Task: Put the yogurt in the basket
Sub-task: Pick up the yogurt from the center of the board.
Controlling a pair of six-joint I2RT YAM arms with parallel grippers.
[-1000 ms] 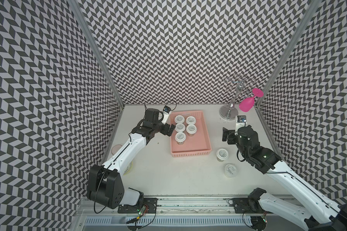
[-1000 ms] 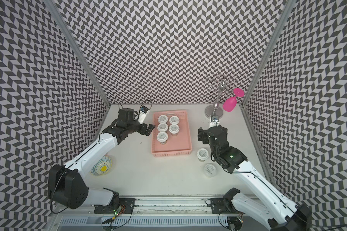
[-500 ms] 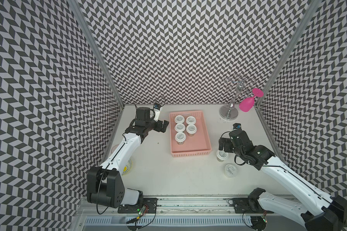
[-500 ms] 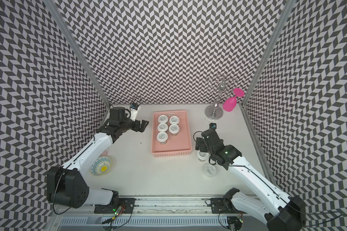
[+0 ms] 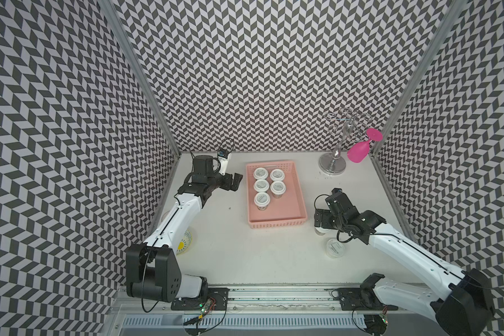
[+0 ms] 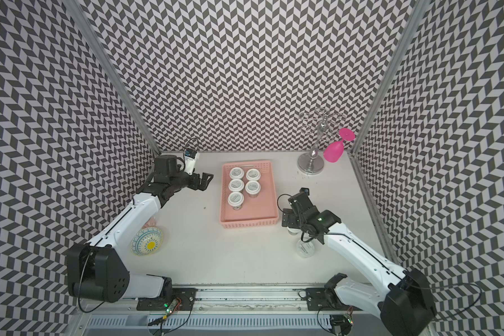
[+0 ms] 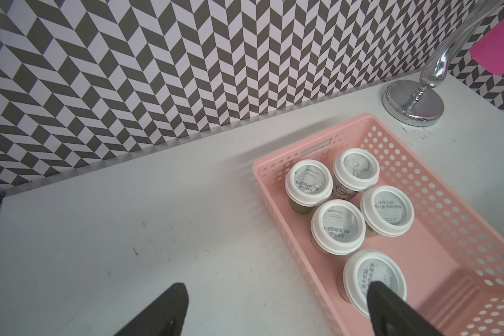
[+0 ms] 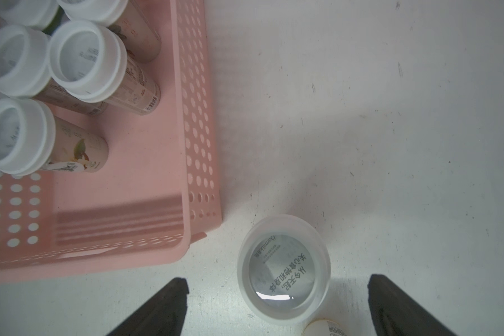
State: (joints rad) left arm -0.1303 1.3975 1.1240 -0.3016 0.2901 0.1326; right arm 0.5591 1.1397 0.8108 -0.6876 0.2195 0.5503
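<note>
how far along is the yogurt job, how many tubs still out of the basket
Done: five tubs stand in the basket. In hand: nothing gripped; the right gripper is open over a sixth tub on the table, the left gripper open, empty, beside the basket. Left: that tub and a seventh near it.

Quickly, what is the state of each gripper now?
Left gripper: open, holding nothing.
Right gripper: open, holding nothing, just over a yogurt tub.
</note>
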